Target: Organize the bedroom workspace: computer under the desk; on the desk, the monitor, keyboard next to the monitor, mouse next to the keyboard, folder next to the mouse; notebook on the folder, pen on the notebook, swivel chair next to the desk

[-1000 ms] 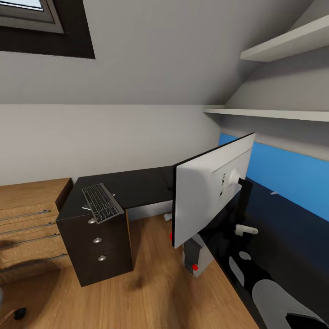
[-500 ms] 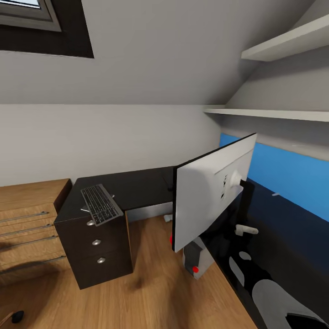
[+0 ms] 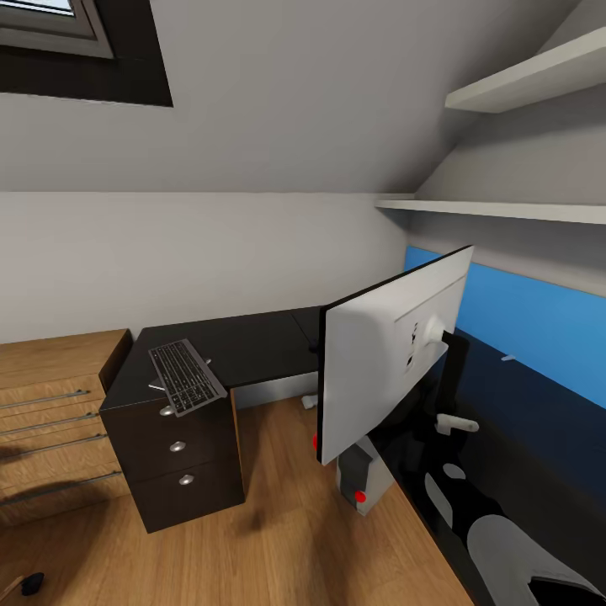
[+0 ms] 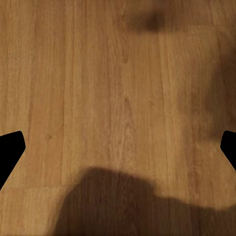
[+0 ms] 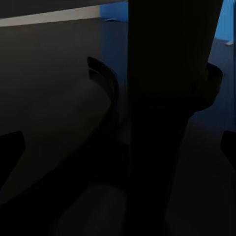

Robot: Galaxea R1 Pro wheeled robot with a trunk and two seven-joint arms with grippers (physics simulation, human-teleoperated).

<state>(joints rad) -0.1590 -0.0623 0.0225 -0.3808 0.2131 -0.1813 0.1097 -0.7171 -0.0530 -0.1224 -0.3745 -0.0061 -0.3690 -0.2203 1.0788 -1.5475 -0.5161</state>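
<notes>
Although the monitor (image 3: 387,358) counts as on the desk (image 3: 244,345), it stands along the desk's right-hand wing, silver-white back toward the camera, and its screen seems tilted. In the right wrist view its dark neck (image 5: 164,98) rises from the round black base (image 5: 105,83), very close to the right gripper (image 5: 118,147), whose fingertips sit wide apart at the picture's sides, clamped on nothing. I judge the monitor top-heavy and stiff, with a fragile panel; the neck or base is the safer hold, not the screen edges.

Farther out, the keyboard (image 3: 187,374) lies on the desk's other wing, above the drawer unit (image 3: 181,459), overhanging the front edge and well apart from the monitor. It looks light, rigid and thin, best taken across its short width. A pale tower that may be the computer (image 3: 364,475) stands on the floor at the desk's inner edge.

The left gripper (image 4: 118,147) hangs over bare wood floor (image 4: 98,88), fingertips spread, empty. No brand, label or writing is legible anywhere.
</notes>
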